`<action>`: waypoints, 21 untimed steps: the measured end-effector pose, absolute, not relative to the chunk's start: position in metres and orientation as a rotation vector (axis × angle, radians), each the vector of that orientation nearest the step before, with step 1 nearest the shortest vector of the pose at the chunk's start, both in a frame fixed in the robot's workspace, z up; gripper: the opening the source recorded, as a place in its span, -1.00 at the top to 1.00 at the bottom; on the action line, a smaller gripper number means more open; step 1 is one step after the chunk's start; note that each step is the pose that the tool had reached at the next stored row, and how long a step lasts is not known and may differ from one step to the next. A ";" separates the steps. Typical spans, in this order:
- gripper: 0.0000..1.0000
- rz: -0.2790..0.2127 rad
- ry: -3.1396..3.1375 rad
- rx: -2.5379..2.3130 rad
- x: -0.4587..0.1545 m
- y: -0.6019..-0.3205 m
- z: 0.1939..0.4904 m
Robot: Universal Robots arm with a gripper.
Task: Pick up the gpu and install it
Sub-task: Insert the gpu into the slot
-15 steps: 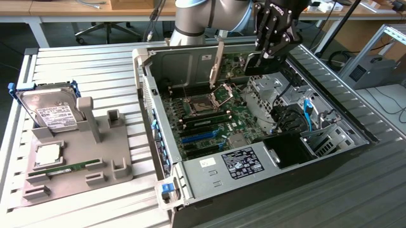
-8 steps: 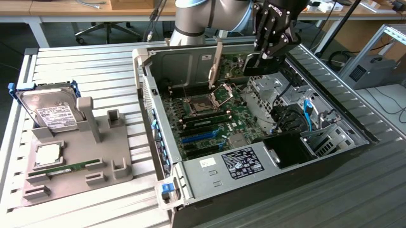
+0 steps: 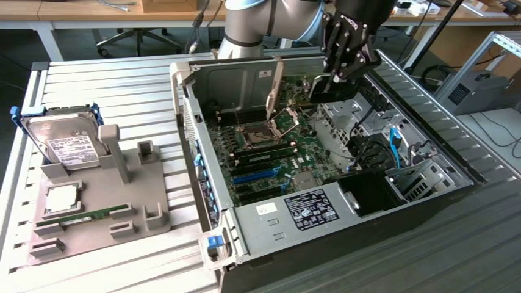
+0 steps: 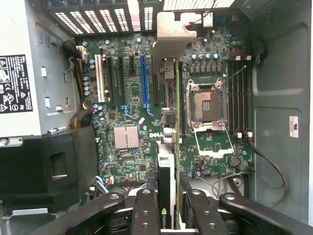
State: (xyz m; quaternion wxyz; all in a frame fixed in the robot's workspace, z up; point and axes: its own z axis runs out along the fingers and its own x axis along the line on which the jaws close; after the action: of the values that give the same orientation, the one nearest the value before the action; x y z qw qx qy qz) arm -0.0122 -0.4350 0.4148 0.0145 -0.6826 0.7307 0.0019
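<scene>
My gripper [image 3: 335, 79] hangs over the open computer case [image 3: 189, 122], shut on the gpu [image 3: 332, 91], a dark flat card held upright above the motherboard [image 3: 269, 152]. In the wrist view the gpu [image 4: 165, 171] shows edge-on between my two fingers [image 4: 146, 210], with its silvery bracket [image 4: 171, 32] at the far end near the case's rear slots. The card floats clear of the board, beside the blue expansion slot [image 4: 144, 83] and the open processor socket [image 4: 208, 105].
A grey holder [image 3: 122, 207] at the exterior view's left carries a hard drive [image 3: 69, 143], a green memory stick [image 3: 82, 217] and a processor chip [image 3: 61, 198]. Inside the case are the power supply [image 3: 305, 210], a black drive bay [image 4: 54, 161] and loose cables [image 4: 266, 161].
</scene>
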 end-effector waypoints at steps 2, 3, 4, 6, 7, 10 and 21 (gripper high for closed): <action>0.46 0.006 2.275 -2.125 -0.012 -0.435 0.412; 0.46 0.006 2.275 -2.125 -0.013 -0.435 0.410; 0.46 0.006 2.275 -2.125 -0.013 -0.435 0.408; 0.46 0.006 2.275 -2.125 -0.013 -0.435 0.407; 0.46 0.006 2.275 -2.125 -0.013 -0.435 0.406; 0.46 0.006 2.275 -2.125 -0.013 -0.435 0.406; 0.46 0.006 2.275 -2.125 -0.022 -0.435 0.406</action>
State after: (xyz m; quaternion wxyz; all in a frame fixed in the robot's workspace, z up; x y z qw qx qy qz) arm -0.0216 -0.4347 0.4056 0.0145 -0.6826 0.7307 0.0019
